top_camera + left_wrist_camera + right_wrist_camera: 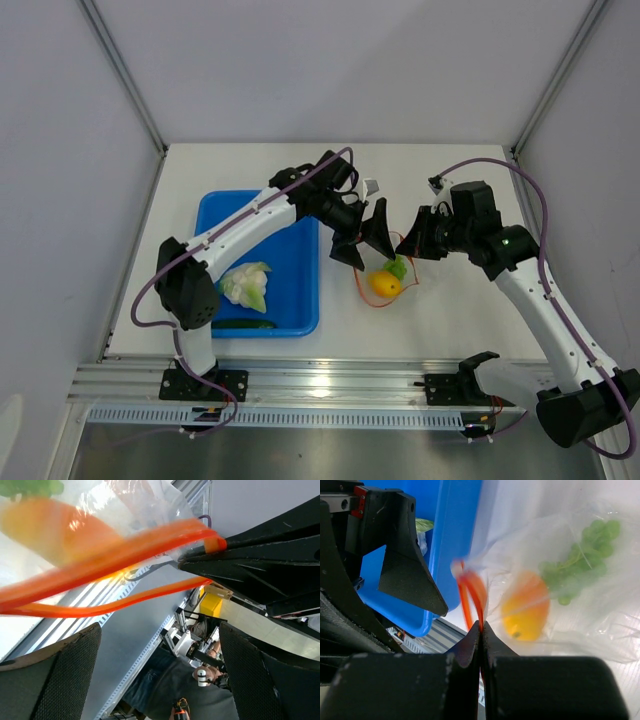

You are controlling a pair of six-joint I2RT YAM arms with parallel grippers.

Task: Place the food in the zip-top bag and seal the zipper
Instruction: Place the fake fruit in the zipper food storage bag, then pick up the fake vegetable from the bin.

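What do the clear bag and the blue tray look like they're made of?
Zip-top bag: thin plastic film, glossy; it is see-through and crinkled. Blue tray: probably rigid moulded plastic, smooth with a slight sheen; even colour, raised rim.

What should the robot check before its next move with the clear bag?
1. Right gripper shut on the thin orange-red zipper strip: ok.
2. Left gripper open, holding nothing: ok.
3. Orange-yellow toy fruit and green grape bunch inside the clear crinkly plastic bag: ok.
4. White-and-pale-green cauliflower head and thin dark green cucumber bagged: not ok, both lie in the blue plastic tray.
5. Zipper sealed: not ok, the mouth gapes.
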